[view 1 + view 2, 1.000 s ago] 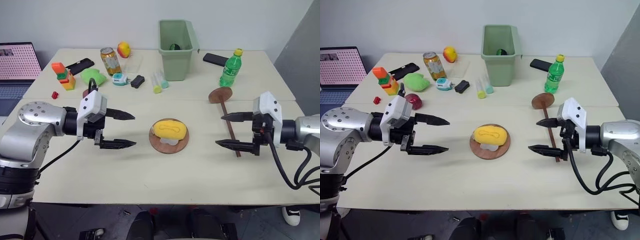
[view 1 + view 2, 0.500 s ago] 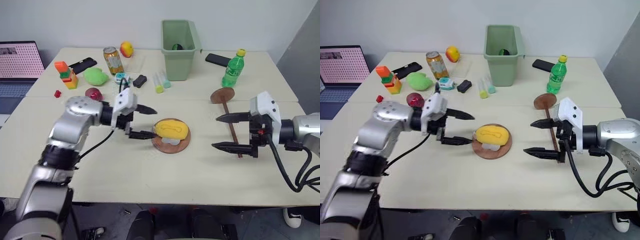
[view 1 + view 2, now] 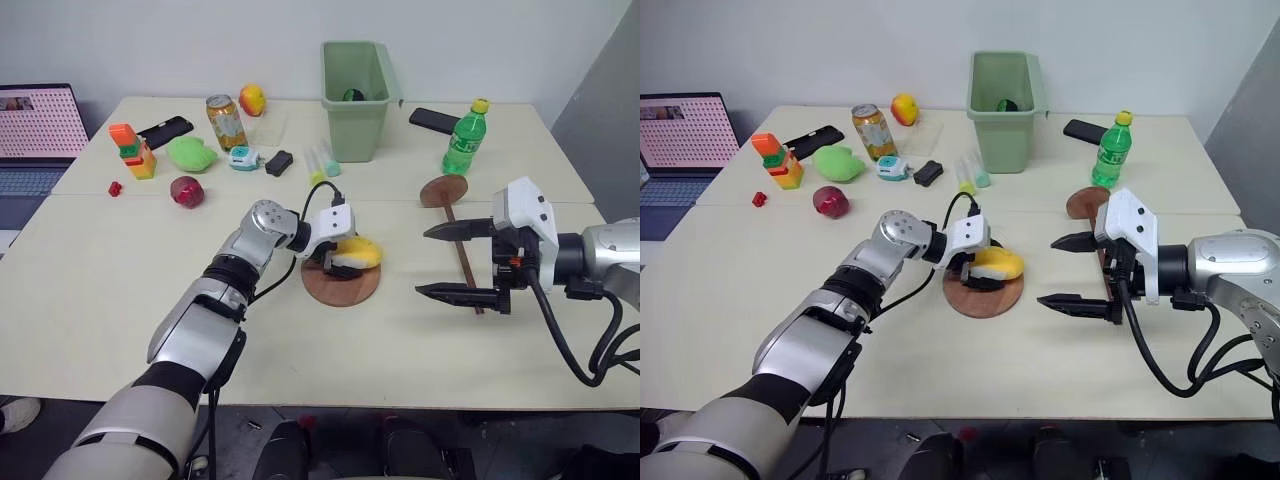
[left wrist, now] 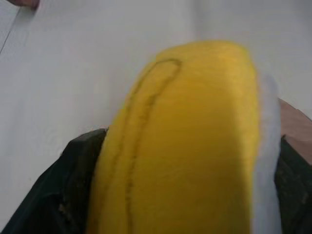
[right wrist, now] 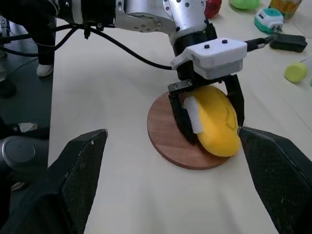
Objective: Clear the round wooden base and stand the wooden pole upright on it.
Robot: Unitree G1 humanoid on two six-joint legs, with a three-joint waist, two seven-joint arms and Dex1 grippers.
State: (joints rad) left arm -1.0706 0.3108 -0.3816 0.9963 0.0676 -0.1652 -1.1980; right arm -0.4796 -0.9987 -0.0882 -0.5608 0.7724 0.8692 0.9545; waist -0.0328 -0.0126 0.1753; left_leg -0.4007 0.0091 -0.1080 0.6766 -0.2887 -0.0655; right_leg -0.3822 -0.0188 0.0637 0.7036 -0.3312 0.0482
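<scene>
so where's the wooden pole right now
In the head views the wooden pole lies flat on the table's right side, beside the right hand, below the green bottle.

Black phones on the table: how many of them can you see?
2. One phone lies at the far left, behind the orange block. The other phone lies far right, beside the green bottle. Others may be hidden behind the bin.

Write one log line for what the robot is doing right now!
left gripper: around yellow toy on base | right gripper: open, empty, beside pole | pole: lying flat on table
</scene>
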